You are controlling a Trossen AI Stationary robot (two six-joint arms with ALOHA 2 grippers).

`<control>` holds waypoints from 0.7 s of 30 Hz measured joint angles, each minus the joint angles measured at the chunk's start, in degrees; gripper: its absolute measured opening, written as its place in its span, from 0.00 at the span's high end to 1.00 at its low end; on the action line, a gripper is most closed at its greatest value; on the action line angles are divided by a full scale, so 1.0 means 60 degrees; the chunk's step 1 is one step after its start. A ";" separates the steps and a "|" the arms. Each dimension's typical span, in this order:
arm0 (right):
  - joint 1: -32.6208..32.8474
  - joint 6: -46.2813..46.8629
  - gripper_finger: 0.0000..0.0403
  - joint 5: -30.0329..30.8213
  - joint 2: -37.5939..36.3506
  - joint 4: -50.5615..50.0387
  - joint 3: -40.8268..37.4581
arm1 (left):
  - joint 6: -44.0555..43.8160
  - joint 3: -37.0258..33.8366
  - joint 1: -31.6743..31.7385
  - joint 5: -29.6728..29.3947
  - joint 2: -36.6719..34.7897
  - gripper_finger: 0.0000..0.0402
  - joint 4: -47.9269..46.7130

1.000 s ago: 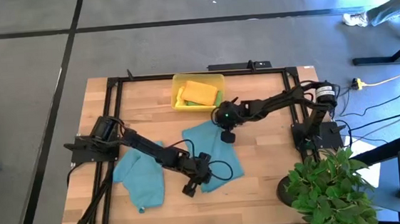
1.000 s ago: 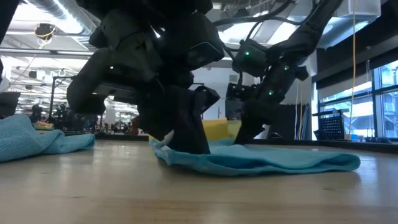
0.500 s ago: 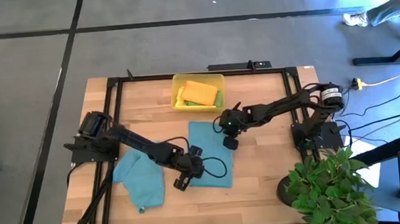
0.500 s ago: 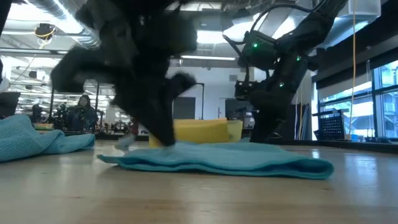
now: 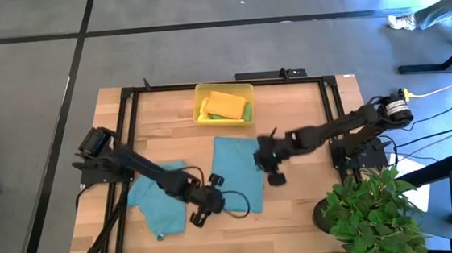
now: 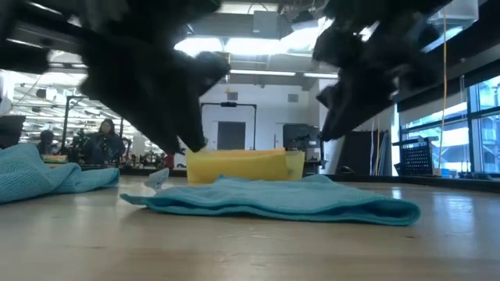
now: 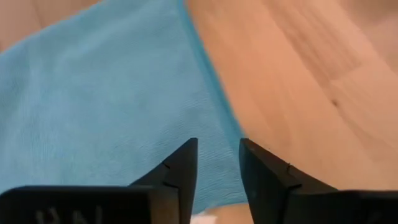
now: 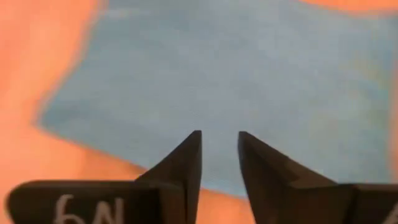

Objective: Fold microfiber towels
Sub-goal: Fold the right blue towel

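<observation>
The wooden table (image 5: 297, 105) carries a flat teal towel (image 5: 238, 172) at its middle, laid out as a neat rectangle; in the low view it (image 6: 273, 201) sits as a low rumpled ridge. A second teal towel (image 5: 157, 200) lies crumpled at about eight o'clock from it, partly hidden under the left arm. At twelve o'clock the yellow tray (image 5: 202, 110) holds an orange towel (image 5: 226, 105) with a sliver of green towel (image 5: 248, 109) at its edge; what else lies in the tray cannot be made out.

The left gripper (image 5: 204, 209) hovers at the flat towel's seven o'clock corner, its fingers (image 7: 180, 171) parted by a narrow gap with nothing between them. The right gripper (image 5: 271, 167) stands at the towel's three o'clock edge, fingers (image 8: 186, 162) likewise slightly apart and empty.

In the low view both arms are dark blurs. Pale lettering on each wrist mount is cut off and unreadable.
</observation>
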 joint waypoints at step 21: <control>0.4303 -0.0974 0.41 0.2954 0.2231 0.2616 -0.0510 | -0.0463 -0.2311 -0.1045 -0.0316 -0.0444 0.69 0.4974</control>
